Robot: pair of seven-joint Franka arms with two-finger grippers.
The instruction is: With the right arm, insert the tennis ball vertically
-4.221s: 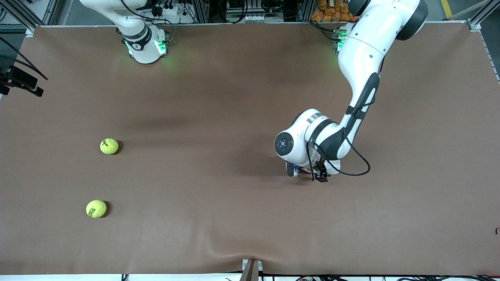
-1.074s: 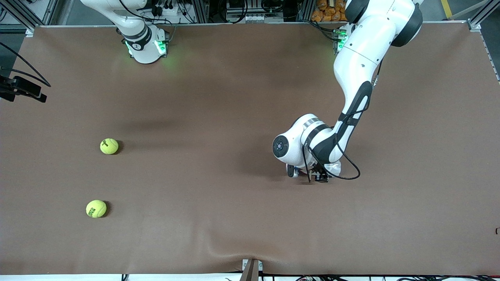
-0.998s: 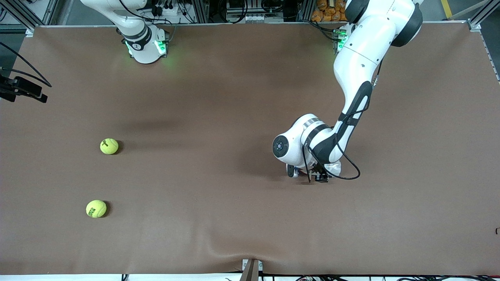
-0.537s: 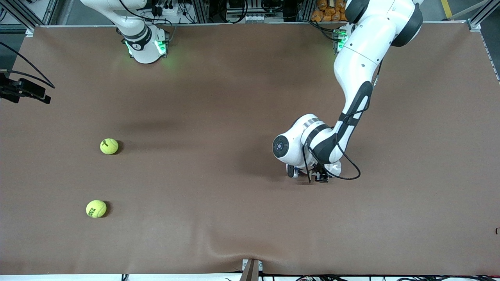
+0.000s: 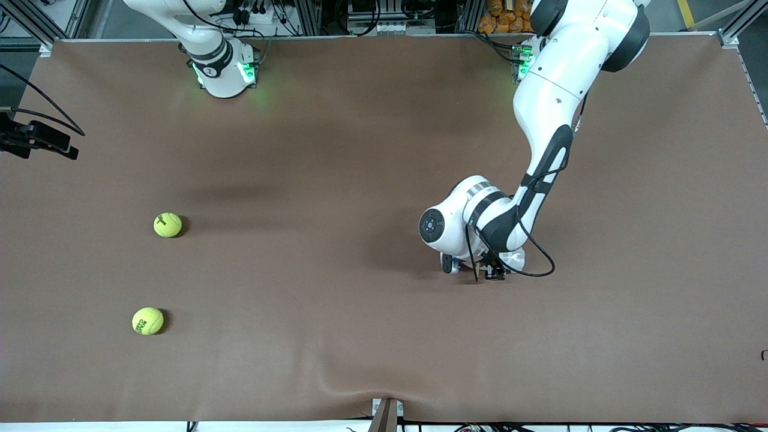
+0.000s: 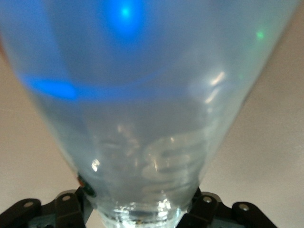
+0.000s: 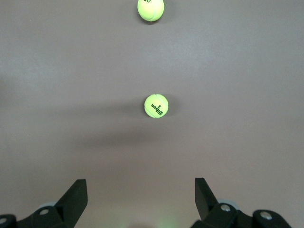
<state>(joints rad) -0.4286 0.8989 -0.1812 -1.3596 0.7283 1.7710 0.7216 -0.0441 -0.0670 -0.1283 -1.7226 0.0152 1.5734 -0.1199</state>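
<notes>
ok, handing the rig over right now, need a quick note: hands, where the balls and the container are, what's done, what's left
Left hand: low over the table's middle, fingers on either side of a clear plastic container.
Right hand: open, empty, up in the air over the right arm's end of the table.
Two yellow-green tennis balls on the brown table at that end: one farther from the front camera, one nearer.
Done: container reached.
Left: right hand picks a ball and inserts it vertically.

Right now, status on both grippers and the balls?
Left gripper around a clear container, low over mid-table. Right gripper open, high over the two tennis balls. Both balls untouched, nothing around them.
</notes>
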